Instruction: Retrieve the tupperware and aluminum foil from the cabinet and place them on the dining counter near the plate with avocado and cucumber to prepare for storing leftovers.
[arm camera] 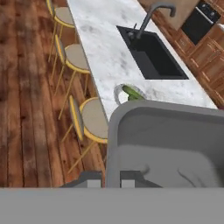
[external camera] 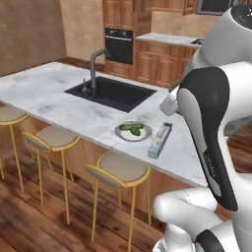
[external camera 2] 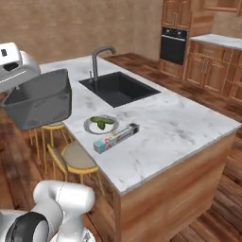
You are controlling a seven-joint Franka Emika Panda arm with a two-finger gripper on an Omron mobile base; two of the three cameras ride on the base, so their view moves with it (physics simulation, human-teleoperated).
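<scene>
My gripper [arm camera: 109,179] is shut on the near wall of the tupperware [external camera 2: 40,99], a dark grey open tub [arm camera: 166,144]. It hangs in the air on the stool side of the dining counter [external camera 2: 179,127], tilted, above counter height. The aluminum foil [external camera 2: 116,138] lies flat on the marble beside the plate [external camera 2: 100,125], near the counter's front edge. In the left base view the foil carton [external camera: 160,140] sits just right of the plate [external camera: 133,131] with its green pieces. The tub covers part of the plate [arm camera: 117,94] in the hand view. The cabinet is in the background.
A dark sink [external camera 2: 118,88] with a grey faucet [external camera 2: 97,59] is set in the counter behind the plate. Several stools [external camera: 118,170] with yellow legs stand along the counter's front. A black oven [external camera: 118,45] and base cabinets line the far wall.
</scene>
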